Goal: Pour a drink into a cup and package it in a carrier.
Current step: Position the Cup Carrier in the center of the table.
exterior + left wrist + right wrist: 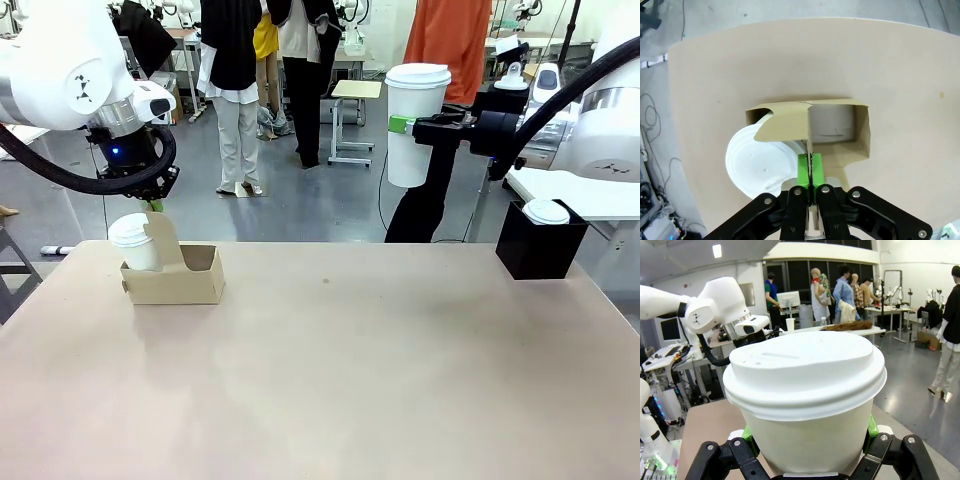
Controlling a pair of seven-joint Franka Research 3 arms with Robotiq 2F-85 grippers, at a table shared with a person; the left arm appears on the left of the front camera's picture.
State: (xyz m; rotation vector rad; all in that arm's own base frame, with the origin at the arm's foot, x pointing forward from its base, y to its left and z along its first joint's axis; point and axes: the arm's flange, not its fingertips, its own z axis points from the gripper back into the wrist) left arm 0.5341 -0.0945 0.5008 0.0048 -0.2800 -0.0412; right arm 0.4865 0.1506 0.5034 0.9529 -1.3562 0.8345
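The brown cardboard carrier (178, 278) sits at the table's far left. A white lidded cup (131, 241) stands in its left pocket, and the other pocket (832, 126) holds nothing. My left gripper (152, 204) is above it, shut on the carrier's upright centre handle (809, 131); in the left wrist view the gripper (811, 172) presses its green pads on the cardboard beside the cup's lid (759, 161). My right gripper (410, 127) holds a second white lidded cup (415, 118) high over the table's far edge, and the right wrist view shows the cup (805, 390) up close. The jug with the drink is out of view.
A black square box (540, 250) with a white lid (547, 211) on top stands at the far right corner. Bare tabletop (330, 370) spreads across the middle and front. People stand well behind the table.
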